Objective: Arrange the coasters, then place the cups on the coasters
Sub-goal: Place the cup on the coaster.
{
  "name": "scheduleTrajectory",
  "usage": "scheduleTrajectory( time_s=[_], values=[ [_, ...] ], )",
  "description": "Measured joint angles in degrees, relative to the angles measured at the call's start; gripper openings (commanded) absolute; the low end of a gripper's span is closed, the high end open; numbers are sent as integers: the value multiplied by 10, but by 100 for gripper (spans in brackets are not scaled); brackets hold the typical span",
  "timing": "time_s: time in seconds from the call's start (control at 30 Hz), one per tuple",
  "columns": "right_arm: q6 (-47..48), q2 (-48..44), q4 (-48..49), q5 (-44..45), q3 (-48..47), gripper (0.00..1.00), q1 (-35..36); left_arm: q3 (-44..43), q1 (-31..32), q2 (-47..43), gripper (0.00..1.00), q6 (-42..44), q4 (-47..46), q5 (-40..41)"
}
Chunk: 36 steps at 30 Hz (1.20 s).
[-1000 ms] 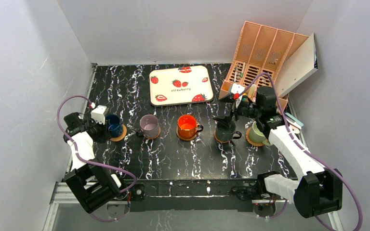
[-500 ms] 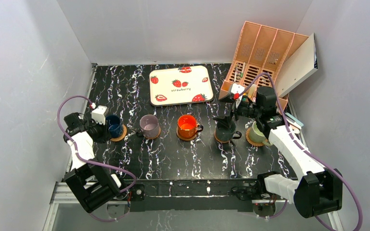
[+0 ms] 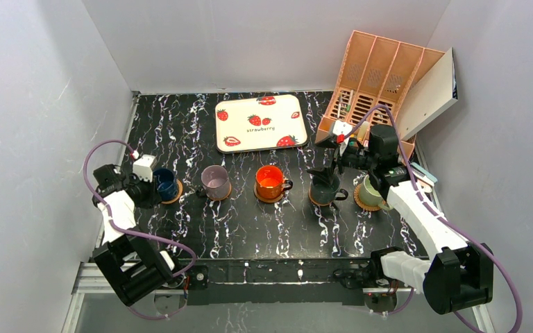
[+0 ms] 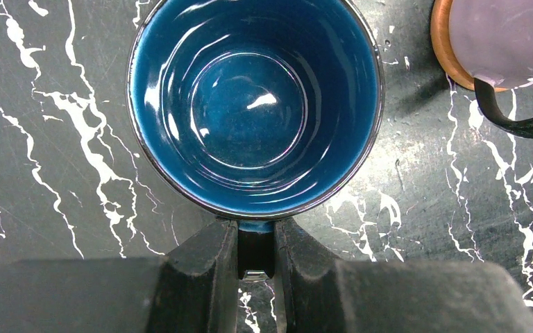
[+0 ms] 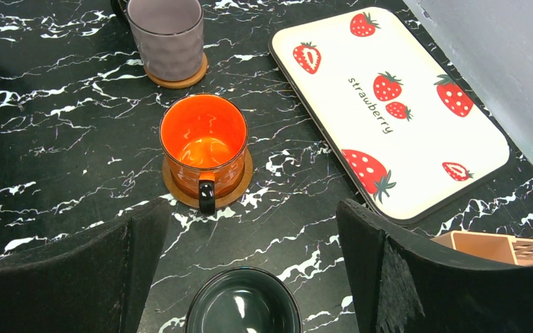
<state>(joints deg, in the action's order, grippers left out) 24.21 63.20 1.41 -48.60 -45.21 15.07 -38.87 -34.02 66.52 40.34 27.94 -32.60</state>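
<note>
1. The left tool (image 4: 256,254) is clamped shut on the handle of the navy blue cup (image 4: 253,104). Its two fingers (image 4: 212,257) press the handle from either side, just below the rim.
2. That cup stands upright at the left end of the row on the black marbled surface (image 3: 250,229). Seen from above, the leftmost coaster (image 3: 175,195) shows at the cup's near-right side, so the cup is off-centre over it. I cannot tell whether it rests on the coaster or hangs just above it.
3. The right tool (image 5: 250,229) is spread wide open and holds nothing. It hangs over the dark grey-green cup (image 5: 243,309), with both fingers well above it and neither touching.
4. The dark grey-green cup sits on the fourth coaster (image 3: 314,201), its handle pointing right.
5. The mauve cup (image 5: 165,31) stands on a smooth terracotta coaster (image 5: 180,78), second from the left.
6. The orange-red cup (image 5: 205,142) stands on a darker brown coaster (image 5: 241,182) in the middle of the row.
7. The pale green cup (image 3: 371,190) sits on the rightmost coaster (image 3: 362,205), partly hidden by the right arm.
8. A strawberry-print tray (image 3: 260,123) lies flat behind the row, apart from the cups.
9. A peach file organiser (image 3: 375,73) stands in the far right corner.
</note>
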Motion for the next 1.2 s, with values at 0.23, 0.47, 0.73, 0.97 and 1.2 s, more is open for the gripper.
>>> scheduleTrajectory(
  time_s=[0.23,0.47,0.73,0.97,1.2],
  values=[
    [0,0,0,0,0,99,0,0,0,5,0,1,-7,-3],
    [0,0,0,0,0,99,0,2,-2,5,0,1,-10,-3],
    [0,0,0,0,0,99,0,7,-4,5,6,2,-18,-7],
    [0,0,0,0,0,99,0,7,-5,6,12,2,-18,-9],
    [0,0,0,0,0,99,0,7,-8,6,19,6,-19,-9]
  ],
)
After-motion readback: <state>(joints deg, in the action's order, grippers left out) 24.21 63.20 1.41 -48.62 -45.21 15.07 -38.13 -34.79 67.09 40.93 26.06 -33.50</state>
